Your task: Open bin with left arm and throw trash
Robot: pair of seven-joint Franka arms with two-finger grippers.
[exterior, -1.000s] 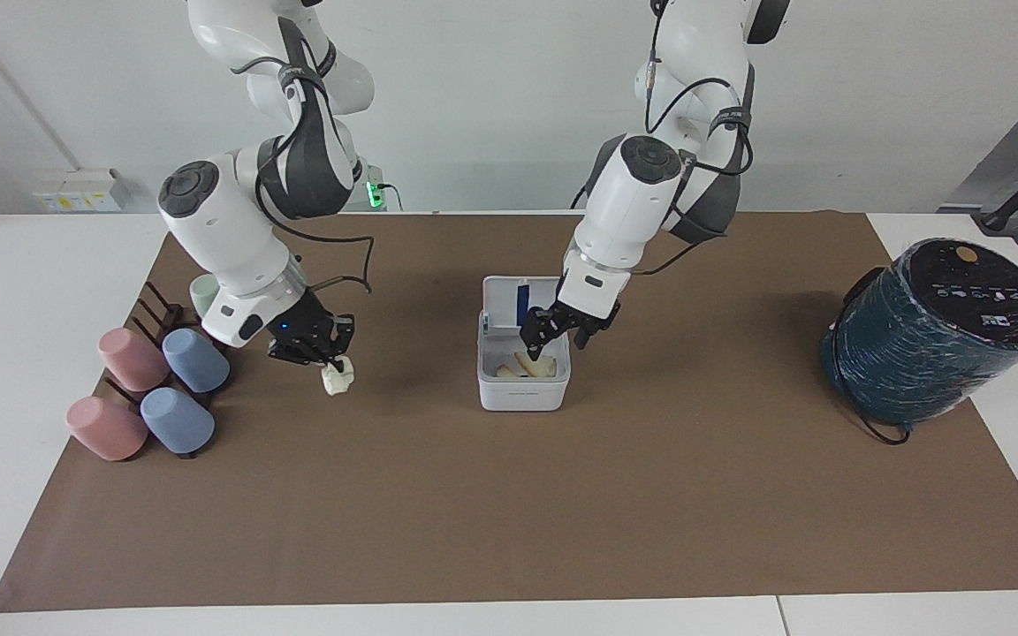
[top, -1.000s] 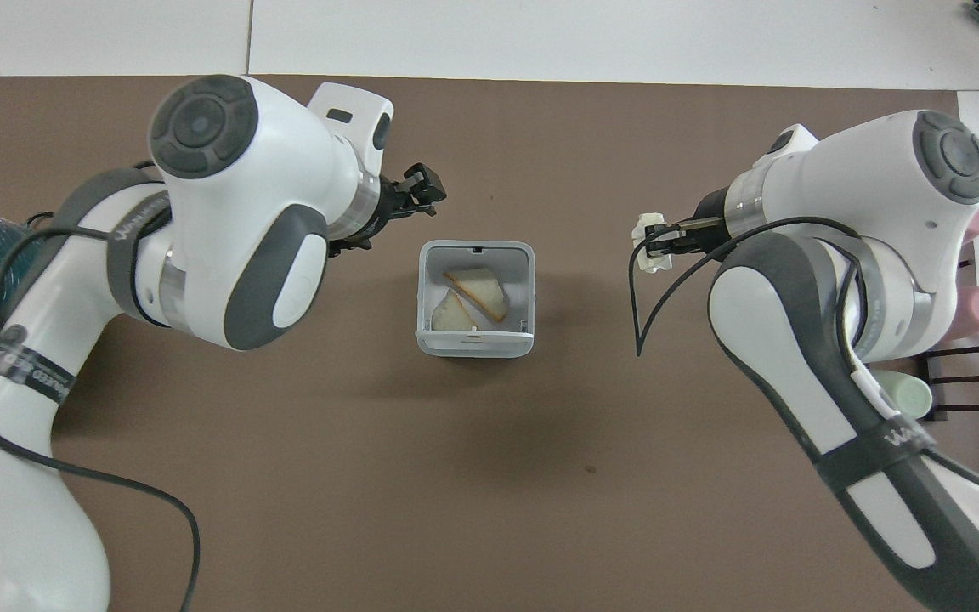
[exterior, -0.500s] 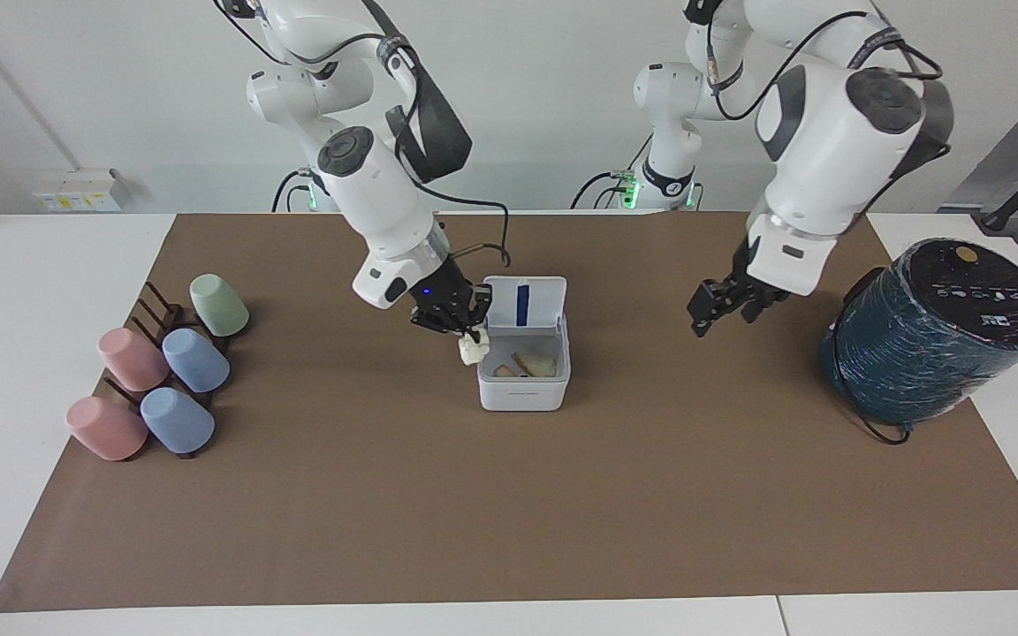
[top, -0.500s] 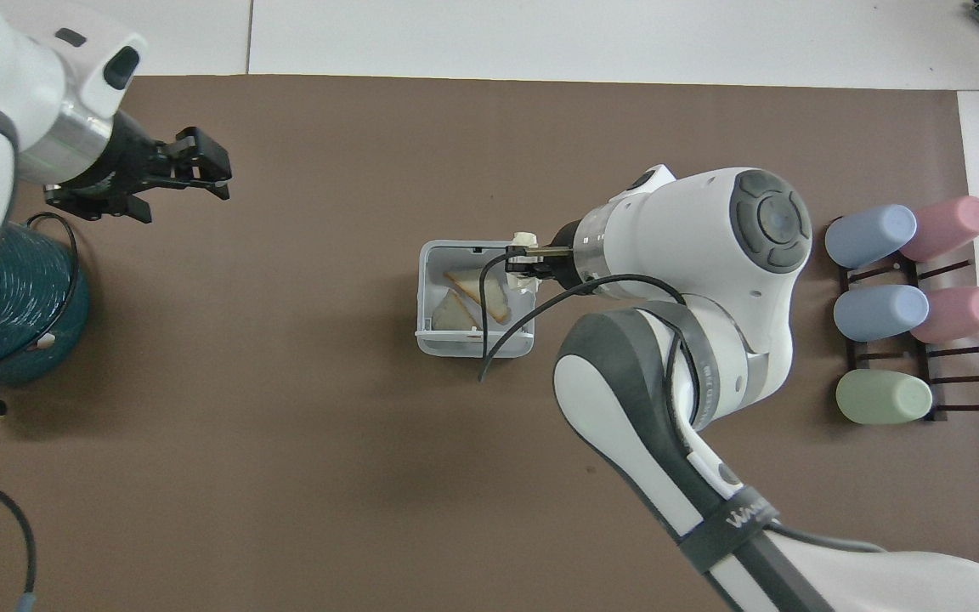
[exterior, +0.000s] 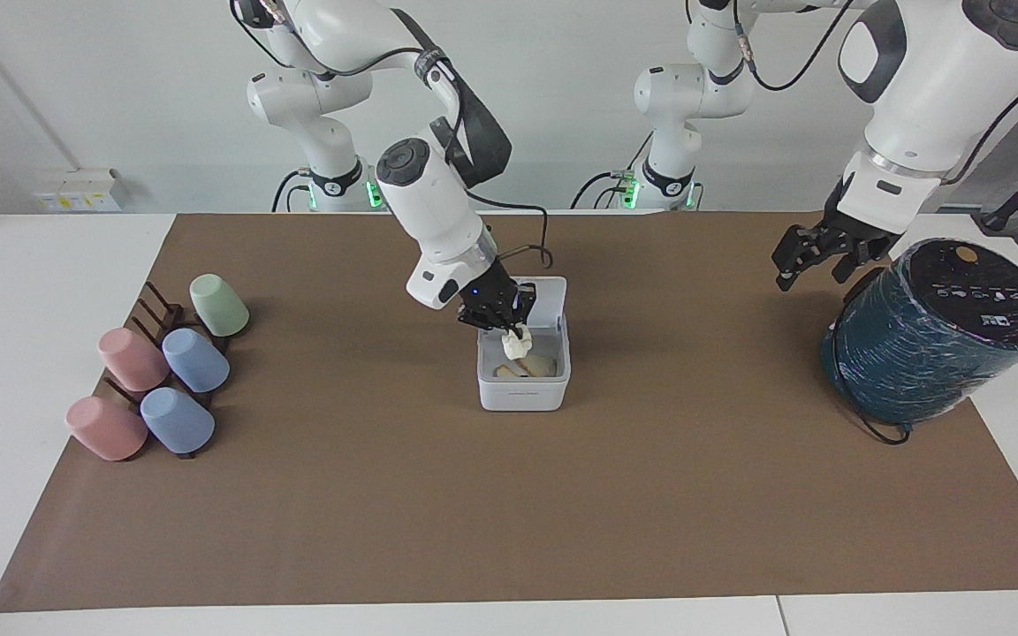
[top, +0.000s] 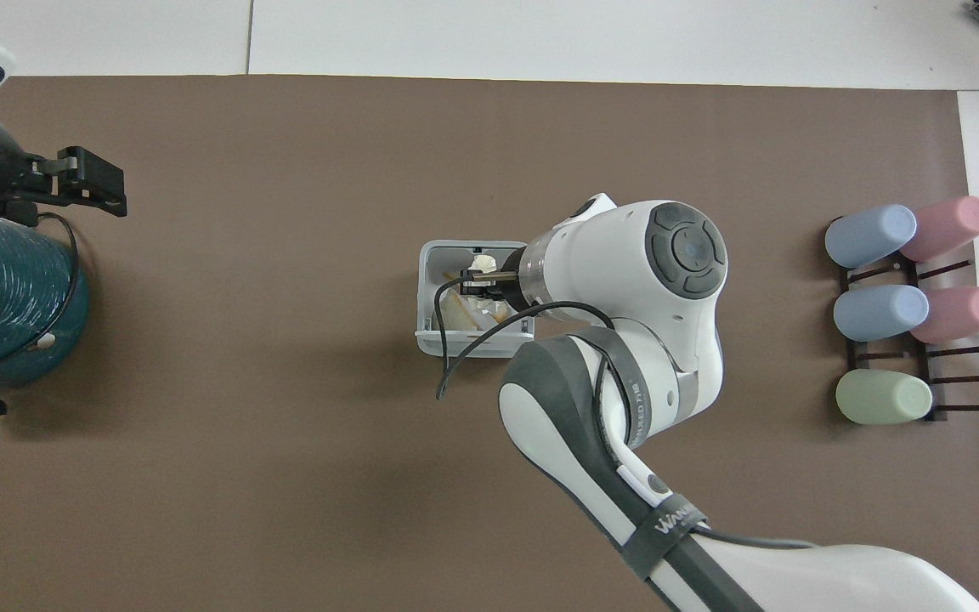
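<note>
Jaws of the right gripper (exterior: 509, 329) are closed on the lumpy wad of trash (exterior: 517, 344), which hangs directly over the open mouth of the bin (exterior: 522, 393). Jaws of the left gripper (exterior: 816, 261) stand wide apart and hold nothing; that gripper hovers just beside the top of the teal cylinder (exterior: 938, 336), at the left arm's end of the table.

Changes from the earlier frames: half a second ago the wad was level with the bin's rim on the side toward the cups; it is now over the interior. A second ago the right gripper was between the cup rack and the bin. The left gripper, at the bin a second ago, has withdrawn well away from the bin and has risen.

View comparison: the facing view shows the bin's lid (exterior: 549, 296) standing up on the side of the bin nearer to the robots, with the two flat scraps (exterior: 534, 367) lying inside below the wad. In the overhead view the right arm covers much of the bin (top: 427, 289) and only parts of the two scraps show; the wad (top: 483, 262) sits at the gripper tip. The cups (exterior: 195, 359) lie on their rack well apart from the bin, toward the right arm's end.
</note>
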